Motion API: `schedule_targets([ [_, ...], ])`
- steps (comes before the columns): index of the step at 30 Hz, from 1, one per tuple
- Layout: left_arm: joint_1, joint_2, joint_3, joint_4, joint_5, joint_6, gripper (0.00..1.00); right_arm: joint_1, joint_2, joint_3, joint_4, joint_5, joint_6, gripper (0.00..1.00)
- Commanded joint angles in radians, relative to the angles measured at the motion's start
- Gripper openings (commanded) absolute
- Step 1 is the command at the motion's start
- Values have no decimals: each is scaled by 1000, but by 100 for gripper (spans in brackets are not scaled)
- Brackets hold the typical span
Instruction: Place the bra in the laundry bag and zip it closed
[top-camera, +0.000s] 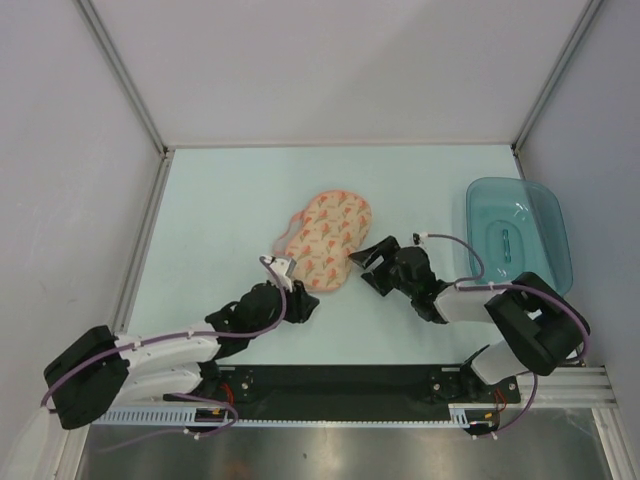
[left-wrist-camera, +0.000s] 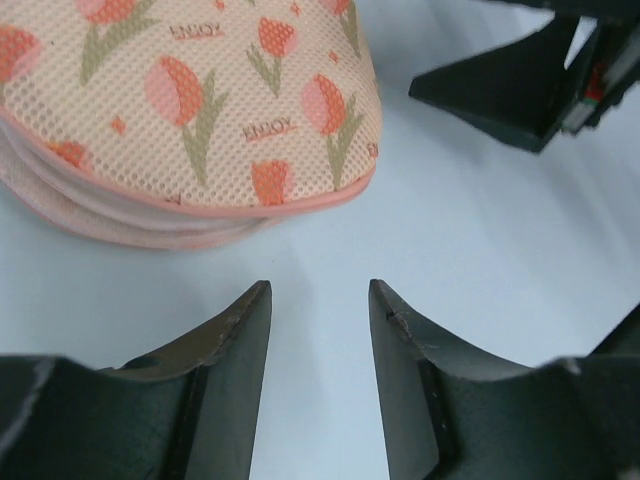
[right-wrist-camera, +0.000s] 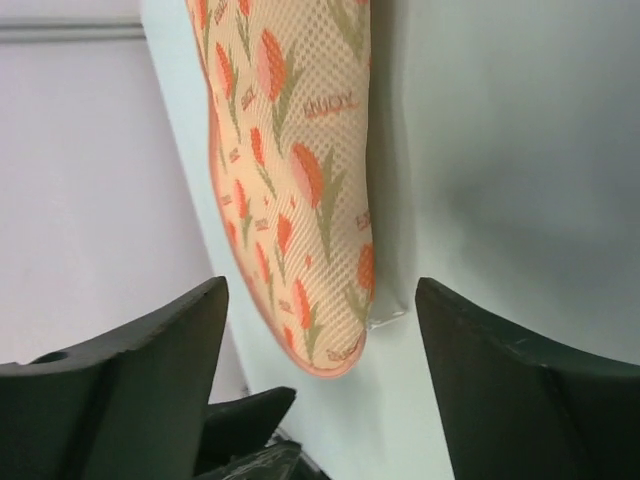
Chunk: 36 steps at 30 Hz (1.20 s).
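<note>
Peach tulip-print laundry bag (top-camera: 325, 240) lies flat

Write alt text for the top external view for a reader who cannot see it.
A peach tulip-print laundry bag lies on the pale table, with the left gripper and right gripper, both open, flanking its near end. A translucent teal tray sits to the right, apart from the bag.

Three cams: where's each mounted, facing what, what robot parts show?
Top external: above, behind the bases, looking down on the table; both arms, left gripper and right gripper show.
Left wrist: on the left arm, facing the laundry bag's end; own fingers below.
Right wrist: on the right arm, facing the bag's side; own fingers below.
Shared: all three see the bag.
</note>
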Motion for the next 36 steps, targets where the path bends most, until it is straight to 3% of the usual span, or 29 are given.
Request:
schedule_targets([
  [1, 6, -71, -26, -15, 69, -32, 50, -92, -31, 45, -138, -150, -263, 84],
  [3, 4, -103, -40, -15, 101, -57, 50, -142, -17, 64, -146, -238, -370, 89],
  [7, 4, -215, -106, 6, 138, -103, 53, -220, 99, 137, -98, -444, -484, 90],
  [14, 4, -268, -217, 208, 195, -187, 54, -214, 305, 292, -80, -590, -490, 83],
  [18, 1, -203, -237, 330, 184, -190, 54, -199, 402, 340, 60, -665, -409, 76],
  [21, -2, -100, -212, 405, 174, -169, 54, -179, 463, 361, 112, -676, -349, 72],
  [30, -19, 175, -215, 699, 79, -126, 50, -113, 503, 329, 350, -607, 10, 34],
  [36, -54, 317, -169, 782, 51, -124, 56, -50, 445, 312, 262, -465, 125, 32],
])
